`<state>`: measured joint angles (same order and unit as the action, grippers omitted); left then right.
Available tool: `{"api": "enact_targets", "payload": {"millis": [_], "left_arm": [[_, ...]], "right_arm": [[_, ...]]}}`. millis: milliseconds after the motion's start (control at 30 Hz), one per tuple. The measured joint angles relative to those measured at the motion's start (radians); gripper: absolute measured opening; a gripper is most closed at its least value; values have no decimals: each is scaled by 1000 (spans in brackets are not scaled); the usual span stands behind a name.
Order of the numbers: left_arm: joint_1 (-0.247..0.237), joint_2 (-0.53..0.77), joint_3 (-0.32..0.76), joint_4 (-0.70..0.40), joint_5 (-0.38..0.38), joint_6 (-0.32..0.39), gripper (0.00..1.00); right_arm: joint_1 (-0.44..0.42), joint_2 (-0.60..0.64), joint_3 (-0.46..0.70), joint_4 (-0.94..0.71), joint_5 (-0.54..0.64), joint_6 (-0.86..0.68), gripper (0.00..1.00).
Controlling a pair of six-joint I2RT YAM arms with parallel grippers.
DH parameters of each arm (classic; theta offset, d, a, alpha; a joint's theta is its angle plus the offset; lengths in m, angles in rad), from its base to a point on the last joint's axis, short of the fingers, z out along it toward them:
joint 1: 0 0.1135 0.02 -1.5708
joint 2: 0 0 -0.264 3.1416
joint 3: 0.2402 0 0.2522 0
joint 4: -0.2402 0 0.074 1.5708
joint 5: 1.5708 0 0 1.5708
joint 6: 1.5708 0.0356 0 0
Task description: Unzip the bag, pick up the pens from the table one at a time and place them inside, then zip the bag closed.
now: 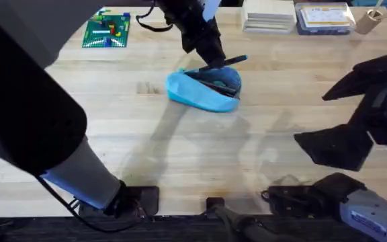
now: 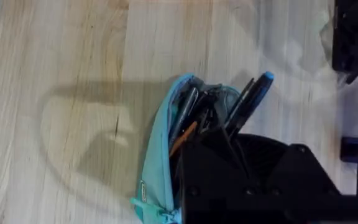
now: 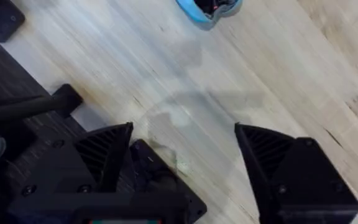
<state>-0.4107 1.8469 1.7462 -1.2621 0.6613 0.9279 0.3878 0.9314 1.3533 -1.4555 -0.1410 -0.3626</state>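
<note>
Overhead, the light blue bag (image 1: pixel 203 91) lies on the far middle of the wooden table (image 1: pixel 200 151), its zipper open and dark pens (image 1: pixel 222 85) showing inside. The left hand (image 1: pixel 213 59) reaches down over the bag's far edge, pinching a dark pen with a blue end (image 1: pixel 237 60) that pokes out past the rim. Behind it along the far edge sit a green building-block plate (image 1: pixel 106 30), a stack of pale boxes (image 1: pixel 269 15) and a clear blue-trimmed case (image 1: pixel 324 17). The left arm's upper part rises big and dark at the left, hiding that part of the table.

The left wrist view looks into the open bag (image 2: pixel 160 155): several pens (image 2: pixel 188 112) packed inside, one with an orange streak, and the blue-capped pen (image 2: pixel 253 96) sticking out beside the black fingers.

The right hand (image 3: pixel 185 152) hovers near the right edge, well apart from the bag (image 3: pixel 207 9), its fingers spread wide and holding nothing.
</note>
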Motion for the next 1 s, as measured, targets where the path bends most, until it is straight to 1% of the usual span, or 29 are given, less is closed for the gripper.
{"api": "enact_targets", "payload": {"millis": [233,600,1000], "left_arm": [[0,16,0,-1,-11,0,43],[0,140,-5,0,-60,0,43],[0,148,-5,-6,-106,0,44]], "right_arm": [[0,0,0,0,0,0,998],[0,0,0,0,0,0,997],[0,0,0,0,0,0,998]]}}
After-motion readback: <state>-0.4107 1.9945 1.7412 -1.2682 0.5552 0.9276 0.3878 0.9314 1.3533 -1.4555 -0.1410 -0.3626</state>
